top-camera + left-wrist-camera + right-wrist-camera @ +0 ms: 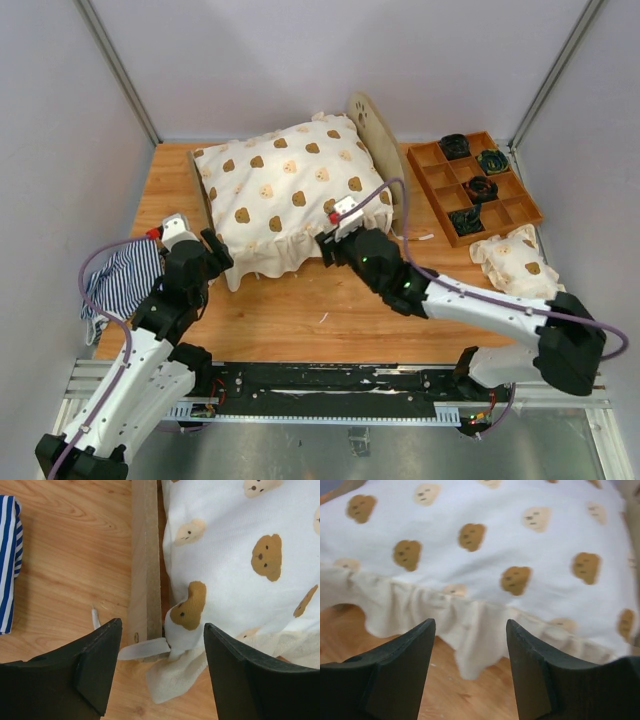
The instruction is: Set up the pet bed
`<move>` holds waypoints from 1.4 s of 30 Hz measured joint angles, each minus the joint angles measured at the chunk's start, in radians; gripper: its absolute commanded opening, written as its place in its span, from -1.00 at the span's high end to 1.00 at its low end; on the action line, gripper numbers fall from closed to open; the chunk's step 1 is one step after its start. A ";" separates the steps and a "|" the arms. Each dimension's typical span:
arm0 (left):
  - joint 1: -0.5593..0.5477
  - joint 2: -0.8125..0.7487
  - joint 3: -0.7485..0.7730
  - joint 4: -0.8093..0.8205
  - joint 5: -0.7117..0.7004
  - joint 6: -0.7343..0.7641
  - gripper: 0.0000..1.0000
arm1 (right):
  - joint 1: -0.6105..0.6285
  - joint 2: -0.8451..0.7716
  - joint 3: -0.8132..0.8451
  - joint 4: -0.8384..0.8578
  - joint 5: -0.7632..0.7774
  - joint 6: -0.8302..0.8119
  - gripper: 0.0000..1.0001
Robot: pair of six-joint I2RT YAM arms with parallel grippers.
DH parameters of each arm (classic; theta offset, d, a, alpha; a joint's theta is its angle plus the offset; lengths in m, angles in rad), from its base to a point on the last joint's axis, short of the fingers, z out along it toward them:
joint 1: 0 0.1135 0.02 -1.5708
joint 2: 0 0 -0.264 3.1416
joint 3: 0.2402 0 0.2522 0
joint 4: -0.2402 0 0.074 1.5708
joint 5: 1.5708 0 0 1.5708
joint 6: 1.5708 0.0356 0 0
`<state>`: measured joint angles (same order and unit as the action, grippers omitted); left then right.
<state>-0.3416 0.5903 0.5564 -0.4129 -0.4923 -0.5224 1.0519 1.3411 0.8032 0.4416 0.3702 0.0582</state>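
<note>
L gripper point(162, 630) wide open over pet bed point(145, 555) frame corner; R gripper point(470, 625) wide open at bear-print cover point(485, 510) frill. Bed sits mid-counter twd far edge.

The pet bed point(145, 555) frame is pale, matt plywood; its cover point(290, 190) is soft printed cloth; the surface point(300, 310) is smooth wood.

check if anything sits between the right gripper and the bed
No separate object does. The right gripper is open and faces the bear-print cover lying on the bed. The cover's ruffle hangs just ahead of the fingertips and hides the bed's side there. Bare table lies below.
</note>
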 measured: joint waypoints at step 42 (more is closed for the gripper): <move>0.000 0.344 0.320 0.137 0.249 0.142 -0.34 | -0.587 -0.282 0.043 -0.612 -0.106 0.201 0.96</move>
<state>-0.3416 0.9344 0.8764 -0.2756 -0.2436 -0.3809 0.4648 1.0595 0.8467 -0.1703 0.2646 0.2588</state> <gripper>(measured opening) 0.691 0.112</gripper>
